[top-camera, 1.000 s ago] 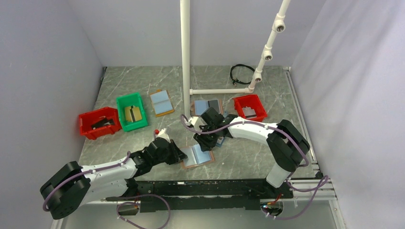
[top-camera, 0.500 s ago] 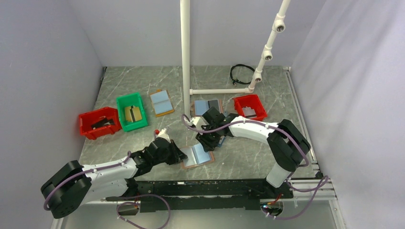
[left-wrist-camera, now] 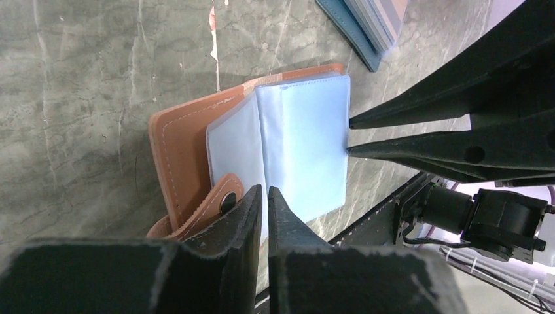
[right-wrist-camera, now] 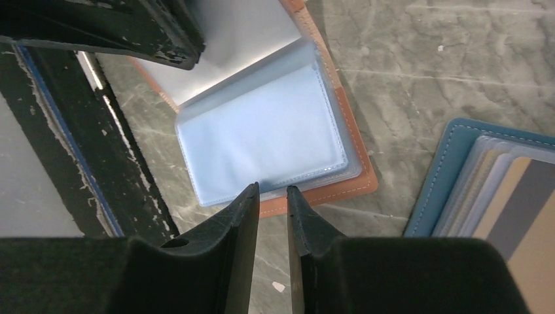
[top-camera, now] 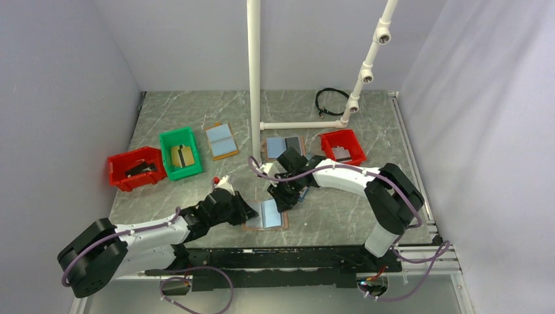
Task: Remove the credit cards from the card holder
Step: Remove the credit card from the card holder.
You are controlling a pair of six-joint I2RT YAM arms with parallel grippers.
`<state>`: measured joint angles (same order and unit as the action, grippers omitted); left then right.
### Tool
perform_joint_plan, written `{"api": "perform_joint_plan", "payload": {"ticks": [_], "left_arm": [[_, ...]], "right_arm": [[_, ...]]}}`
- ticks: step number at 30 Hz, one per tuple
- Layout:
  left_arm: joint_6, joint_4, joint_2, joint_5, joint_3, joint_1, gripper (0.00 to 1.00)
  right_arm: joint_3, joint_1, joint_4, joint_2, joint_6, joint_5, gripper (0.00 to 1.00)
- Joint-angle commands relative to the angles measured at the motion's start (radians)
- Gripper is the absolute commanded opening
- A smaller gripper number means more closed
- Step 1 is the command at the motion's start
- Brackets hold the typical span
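Card holder (top-camera: 265,214): tan-brown-rimmed bifold with light blue plastic sleeves; lay open on the grey marbled bench (top-camera: 340,219), near its front edge, between the two arms.
Credit cards: none showed in the upturned sleeves; could not be told from these views which pocket hid the thin dark plastic rectangles.
Sleeves: fanned a little, not pressed flat; blue leaves stacked over the tan cover.
Handling: judged light and floppy, likely to slide or fold over if tugged from one side only; sleeves glossy, probably slick and easy to crease; cards inside probably stiff and thin, offering little edge to catch.
Where to take hold: best pinned at the stitched rim or spine with one tool, and a card's exposed short edge at the pocket mouth pinched with the other.
Left tool (left-wrist-camera: 262,191): clenched on the holder's near edge, just beside the brown snap strap (left-wrist-camera: 219,199), a blue leaf seemingly caught between the tips.
Right tool (right-wrist-camera: 271,190): narrowly parted, tips touching the opposite sleeve edge; nothing clamped as far as could be seen.
Neighbour: teal-blue-rimmed holder with a striped card (right-wrist-camera: 451,183); lay just beside the right tool, apart from the tan one.
Farther out: small red plastic bin (top-camera: 342,147) beyond the right arm, well apart.
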<state>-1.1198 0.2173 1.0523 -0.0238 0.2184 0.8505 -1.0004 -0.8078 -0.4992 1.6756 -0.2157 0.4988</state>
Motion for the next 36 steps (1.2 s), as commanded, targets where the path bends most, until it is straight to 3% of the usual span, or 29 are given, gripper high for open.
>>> {"api": "perform_joint_plan", "payload": {"ticks": [1,7,15,19,24,29,36], "left_arm": [[0.016,0.050,0.018,-0.020,0.024,0.004,0.14],[0.023,0.094,0.052,-0.059,0.030,0.002,0.22],[0.037,0.067,-0.002,-0.079,0.019,0.004,0.55],[0.065,0.000,-0.065,-0.077,0.022,0.004,0.64],[0.103,-0.080,-0.080,-0.080,0.039,0.006,0.66],[0.120,-0.079,-0.024,-0.084,0.061,0.014,0.74],[0.122,-0.132,0.074,-0.017,0.141,0.059,0.77]], "right_arm": [[-0.044,-0.004,-0.010,-0.023,0.021,0.091,0.24],[-0.046,0.003,0.012,0.007,0.071,0.139,0.24],[-0.041,0.022,0.086,0.045,0.160,0.175,0.23],[-0.036,0.060,0.115,0.045,0.205,0.224,0.22],[-0.028,0.085,0.139,0.041,0.245,0.301,0.21],[-0.027,0.087,0.143,0.052,0.254,0.315,0.22],[-0.026,0.091,0.145,0.065,0.255,0.228,0.22]]}}
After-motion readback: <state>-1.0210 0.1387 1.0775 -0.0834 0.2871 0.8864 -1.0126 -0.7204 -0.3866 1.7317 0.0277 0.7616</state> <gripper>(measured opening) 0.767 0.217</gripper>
